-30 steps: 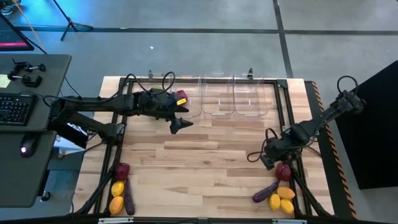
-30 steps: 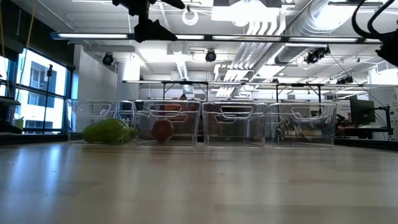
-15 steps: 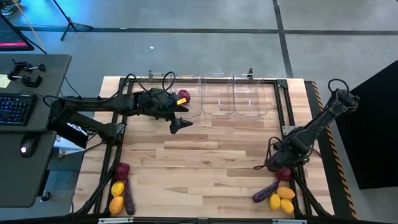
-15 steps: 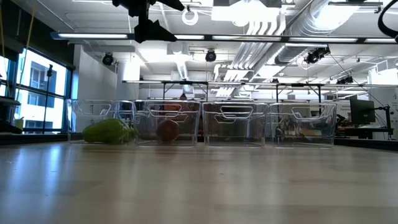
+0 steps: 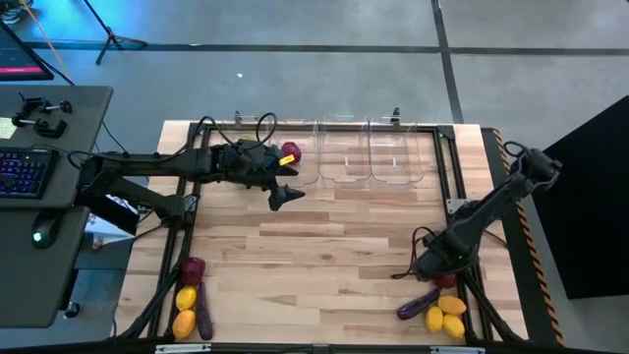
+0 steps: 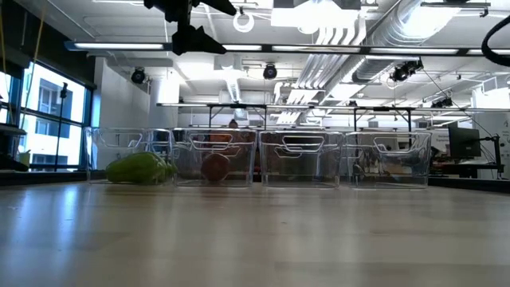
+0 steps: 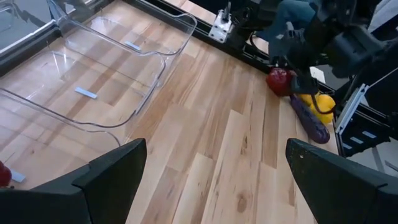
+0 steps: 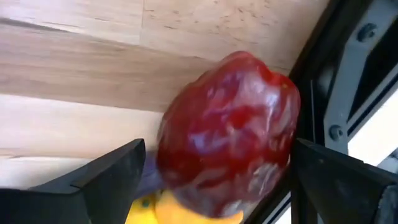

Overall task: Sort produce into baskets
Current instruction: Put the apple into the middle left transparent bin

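Four clear baskets [image 6: 301, 158] stand in a row along the table's far edge. The second from the left holds a dark red piece [image 6: 212, 167]. A green pepper [image 6: 142, 169] lies at the leftmost one. My right gripper [image 5: 432, 267] is low over the pile at the near right. Its open fingers stand on either side of a dark red rounded piece [image 8: 227, 130] that rests on the table beside the black frame. My left gripper [image 5: 285, 194] hangs open and empty above the table, just in front of the left baskets. My right gripper has its open fingers [image 8: 112, 177] on either side of the dark red piece, which rests on the table. I cannot tell whether they touch it.
Beside the dark red piece lie a purple eggplant [image 5: 418, 303] and yellow and orange pieces [image 5: 450, 307]. A second pile lies at the near left: a dark red piece [image 5: 193, 267], yellow and orange ones [image 5: 185, 310] and an eggplant [image 5: 204, 313]. A black frame [image 5: 462, 187] borders the table.
My right gripper has gone toward the table's near edge and down onto the dark red piece in the near right pile, so that it now covers most of that piece in the high view. The dark red piece in the second basket from the left has moved a little to the right.
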{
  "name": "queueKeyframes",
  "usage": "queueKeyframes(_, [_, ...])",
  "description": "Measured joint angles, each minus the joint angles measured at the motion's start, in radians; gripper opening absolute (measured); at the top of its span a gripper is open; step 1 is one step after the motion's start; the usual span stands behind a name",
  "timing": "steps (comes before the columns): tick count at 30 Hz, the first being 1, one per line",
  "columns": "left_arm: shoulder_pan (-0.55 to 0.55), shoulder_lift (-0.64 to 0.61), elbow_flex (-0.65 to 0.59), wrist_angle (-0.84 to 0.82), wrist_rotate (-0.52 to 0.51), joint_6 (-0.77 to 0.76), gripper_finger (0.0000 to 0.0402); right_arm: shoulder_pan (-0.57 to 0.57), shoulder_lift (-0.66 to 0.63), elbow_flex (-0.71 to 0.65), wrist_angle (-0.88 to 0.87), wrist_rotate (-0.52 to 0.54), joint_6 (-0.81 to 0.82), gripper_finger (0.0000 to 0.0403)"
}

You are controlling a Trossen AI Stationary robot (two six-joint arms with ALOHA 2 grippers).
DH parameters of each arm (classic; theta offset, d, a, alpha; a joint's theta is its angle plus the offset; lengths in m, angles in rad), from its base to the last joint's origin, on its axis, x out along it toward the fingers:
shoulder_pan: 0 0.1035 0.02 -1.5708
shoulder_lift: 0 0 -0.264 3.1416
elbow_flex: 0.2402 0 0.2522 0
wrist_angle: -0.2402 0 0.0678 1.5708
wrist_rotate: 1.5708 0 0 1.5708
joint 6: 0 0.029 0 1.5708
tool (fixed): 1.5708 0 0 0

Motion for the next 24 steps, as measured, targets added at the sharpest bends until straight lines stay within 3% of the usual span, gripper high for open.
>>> queueKeyframes(7, [0.000,0.000,0.000,0.000,-0.001,-0.001,0.0374,-0.001,0.105,0.000,0.011,-0.029,-0.029,0.0375])
queueKeyframes(15, [0.000,-0.017,0.000,0.045,0.043,-0.023,0.0374,-0.003,0.121,0.009,0.023,-0.042,-0.087,0.0294])
queueKeyframes(18, [-0.001,-0.077,0.011,0.126,0.086,-0.016,0.0374,-0.017,0.081,0.059,-0.025,0.031,-0.140,0.0294])
queueKeyframes(21, [0.000,-0.147,0.038,0.135,0.055,0.024,0.0374,-0.061,0.017,0.147,-0.119,0.140,-0.175,0.0294])
queueKeyframes(24, [0.001,-0.226,0.051,0.139,-0.046,0.073,0.0374,-0.137,-0.046,0.254,-0.127,0.385,-0.207,0.0296])
